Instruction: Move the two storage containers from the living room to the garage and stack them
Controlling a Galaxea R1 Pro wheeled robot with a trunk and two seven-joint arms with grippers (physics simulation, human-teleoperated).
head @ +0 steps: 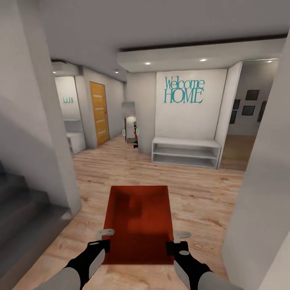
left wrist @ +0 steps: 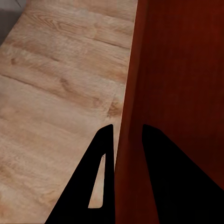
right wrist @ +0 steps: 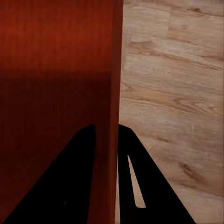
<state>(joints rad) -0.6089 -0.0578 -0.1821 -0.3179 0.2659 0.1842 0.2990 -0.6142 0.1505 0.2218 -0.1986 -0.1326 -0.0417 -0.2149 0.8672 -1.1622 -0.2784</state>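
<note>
Both grippers clamp 1 red-orange storage container (head: pixel 139 223) low in the head view: the left gripper (head: pixel 105 237) pinches its wall at 7 o'clock, the right gripper (head: pixel 177 238) its wall at 5 o'clock, 1 finger inside and 1 outside each wall. Light wood-plank floor (head: pixel 201 193) lies beneath. At 12 o'clock, a white bench shelf (head: pixel 186 152) sits under teal "Welcome HOME" lettering (head: pixel 184 90); a wooden door (head: pixel 99 113) stands at 11 o'clock.
</note>
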